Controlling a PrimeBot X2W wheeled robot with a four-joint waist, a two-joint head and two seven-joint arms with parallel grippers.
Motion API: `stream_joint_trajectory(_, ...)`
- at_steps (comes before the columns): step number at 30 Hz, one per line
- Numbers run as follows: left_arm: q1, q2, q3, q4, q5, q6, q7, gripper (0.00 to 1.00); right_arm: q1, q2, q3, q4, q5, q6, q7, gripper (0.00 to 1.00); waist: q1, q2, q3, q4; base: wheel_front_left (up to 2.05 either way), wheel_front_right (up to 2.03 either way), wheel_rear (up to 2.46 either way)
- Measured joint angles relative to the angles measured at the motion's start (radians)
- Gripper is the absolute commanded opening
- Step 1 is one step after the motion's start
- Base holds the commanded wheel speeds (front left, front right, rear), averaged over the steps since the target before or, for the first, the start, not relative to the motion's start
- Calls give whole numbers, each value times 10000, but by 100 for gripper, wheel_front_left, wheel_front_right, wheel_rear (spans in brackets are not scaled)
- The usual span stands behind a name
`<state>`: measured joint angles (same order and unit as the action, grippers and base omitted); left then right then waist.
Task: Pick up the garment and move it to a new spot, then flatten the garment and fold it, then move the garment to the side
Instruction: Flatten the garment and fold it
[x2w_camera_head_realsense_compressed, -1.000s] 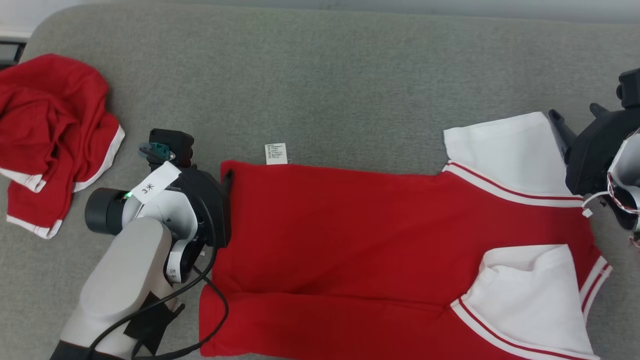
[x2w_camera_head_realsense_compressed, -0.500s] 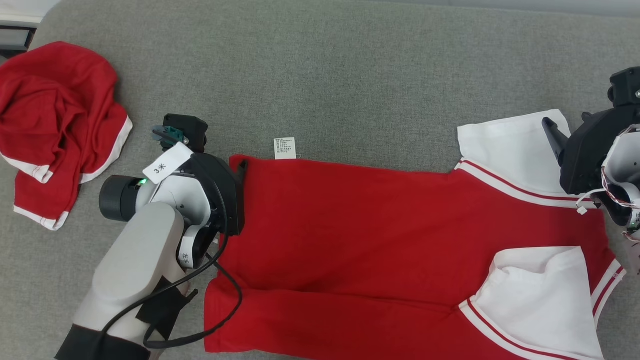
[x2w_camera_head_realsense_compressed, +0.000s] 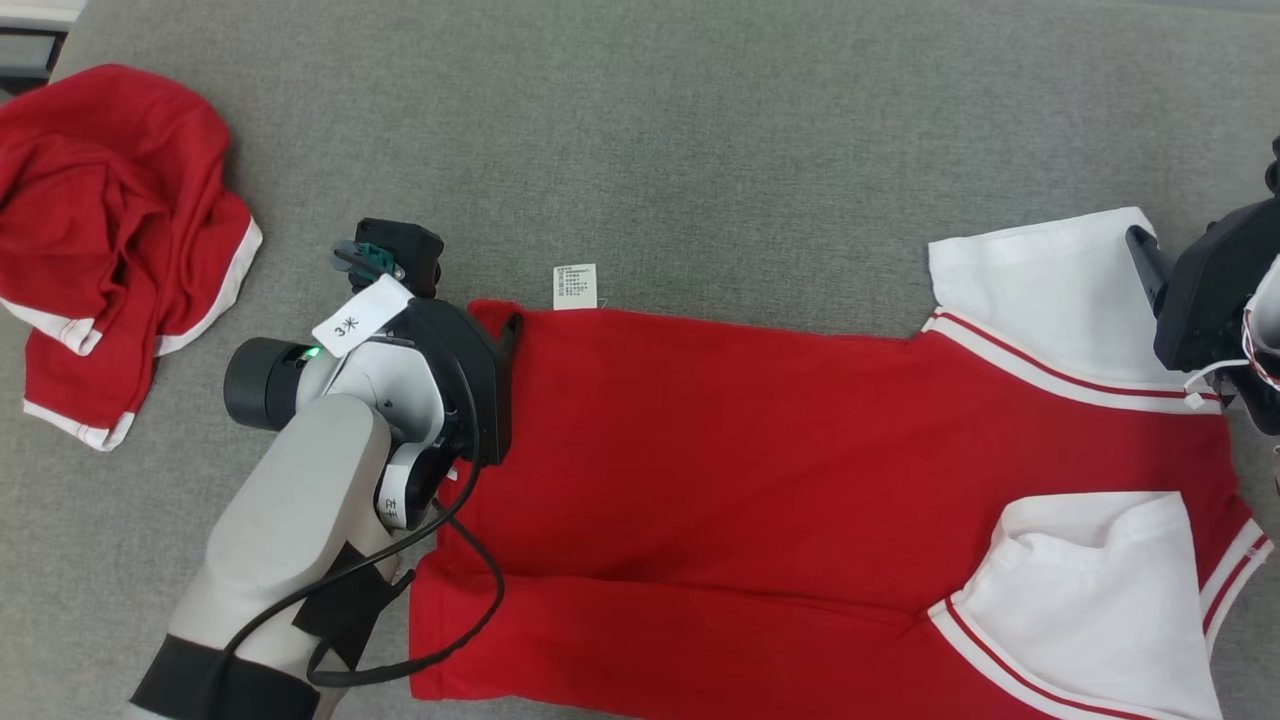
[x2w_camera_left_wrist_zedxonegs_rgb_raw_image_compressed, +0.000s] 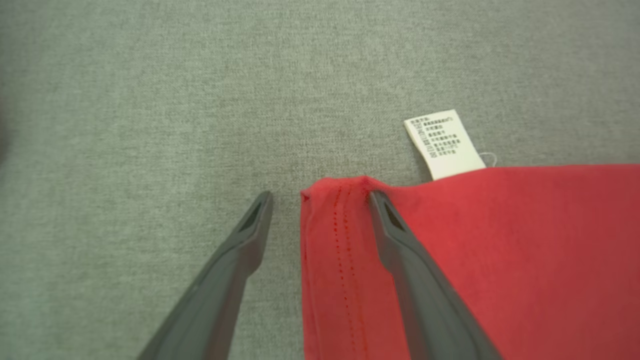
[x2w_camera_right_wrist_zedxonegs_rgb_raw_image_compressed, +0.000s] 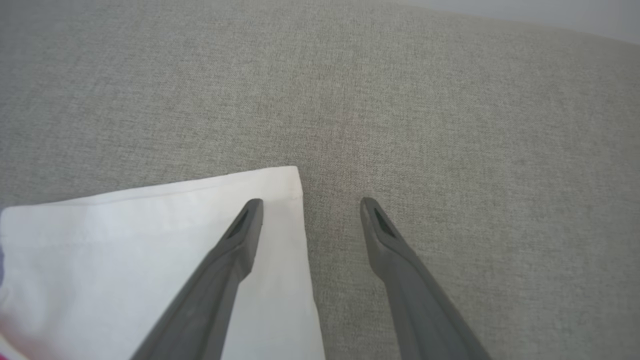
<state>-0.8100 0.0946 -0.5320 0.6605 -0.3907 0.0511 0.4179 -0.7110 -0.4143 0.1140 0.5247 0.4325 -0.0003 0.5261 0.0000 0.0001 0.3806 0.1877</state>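
- Now, your shirt (x2w_camera_head_realsense_compressed: 760, 470) lies spread out on the grey cushion (x2w_camera_head_realsense_compressed: 700, 130).
- Your left gripper (x2w_camera_left_wrist_zedxonegs_rgb_raw_image_compressed: 320, 197) gapes wide, one finger over the shirt's hem corner, one just off it.
- Your right gripper (x2w_camera_right_wrist_zedxonegs_rgb_raw_image_compressed: 310, 202) gapes wide too, straddling the edge of the shirt's white sleeve (x2w_camera_right_wrist_zedxonegs_rgb_raw_image_compressed: 125, 250).

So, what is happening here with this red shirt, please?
A two-armed robot is working on a red garment with white sleeves, spread out on a grey fabric surface. Its left jaws stand open astride the hem corner, near the care label. Its right jaws stand open astride the far sleeve corner. Nothing is gripped yet. A second, crumpled red garment lies at the far left.
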Motion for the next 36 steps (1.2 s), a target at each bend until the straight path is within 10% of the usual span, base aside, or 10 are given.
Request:
stream_joint_trajectory(7,-188,-6,-31,38,2,-102,-2,100,-220,8,-6,265,69,-15,117,91,1,0,183,135,0,0,0)
stream_joint_trajectory(22,-331,-157,-73,236,-61,-268,-82,100,-585,61,-75,798,336,-25,221,32,0,-1,326,338,0,0,0)
stream_joint_trajectory(24,-346,-161,-75,280,-75,-339,-98,84,-611,61,-50,830,336,8,267,16,0,-1,320,347,0,0,0)
stream_joint_trajectory(25,-348,-159,-75,293,-75,-341,-105,49,-617,61,-36,838,336,15,282,0,0,-1,317,347,0,0,0)
stream_joint_trajectory(28,-350,-150,-79,322,-88,-355,-109,3,-619,65,-8,848,336,33,280,0,0,-1,305,337,0,0,0)
stream_joint_trajectory(36,-357,-148,-167,368,-127,-527,-259,0,-624,73,46,966,336,176,217,0,0,0,242,240,0,0,0)
